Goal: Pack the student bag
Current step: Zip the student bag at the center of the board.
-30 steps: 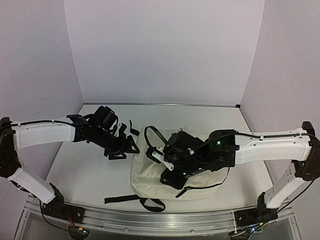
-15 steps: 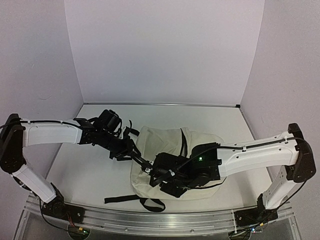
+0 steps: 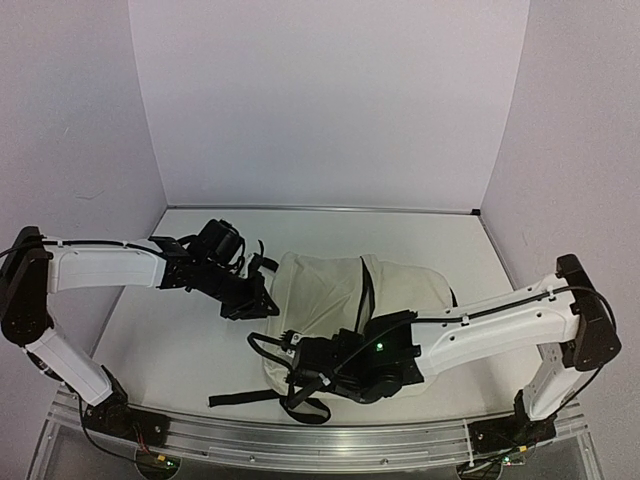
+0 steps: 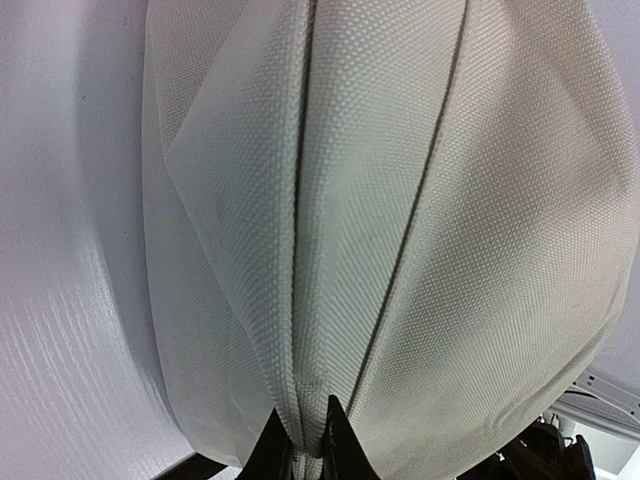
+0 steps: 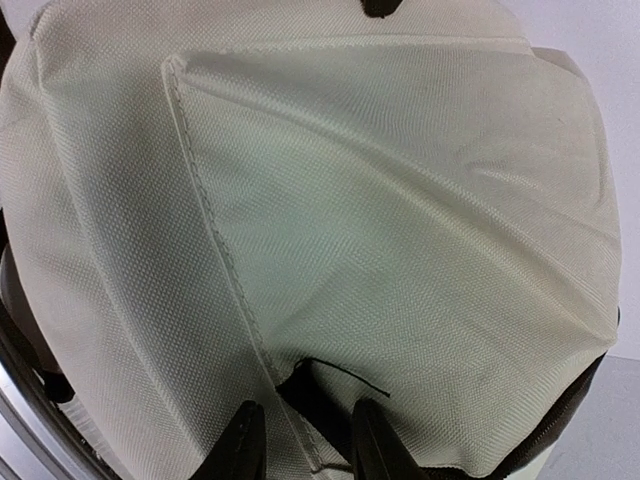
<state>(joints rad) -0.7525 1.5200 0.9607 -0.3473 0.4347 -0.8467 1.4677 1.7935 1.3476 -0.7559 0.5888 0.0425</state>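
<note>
The white table [image 3: 170, 345] fills the lower half of the overhead view. The student bag [image 3: 325, 290] lies on it just right of the frame's centre, a cream mound with its near edge toward the bottom of the frame. My right arm [image 3: 490, 322] comes in from the lower right and covers the bag's near part; my left arm [image 3: 100, 268] reaches in from the left edge to the bag's upper-left rim. My left gripper [image 4: 305, 425] sits at the bottom centre of the left wrist view, its two fingers nearly together and clamped on a raised fold of the bag's cream cloth, which runs up the frame from between them. My right gripper [image 5: 310, 405] sits at the bottom centre of the right wrist view, its fingers somewhat apart and pressed against the bag's fabric; a stitched seam runs down toward them and a dark patch [image 5: 320, 385] lies between them, and I cannot tell whether they pinch anything. A black strap [image 3: 245, 397] lies flat on the table below the bag, at lower left of centre in the overhead view; a thin black line [image 3: 368, 290] crosses the bag's top.
</note>
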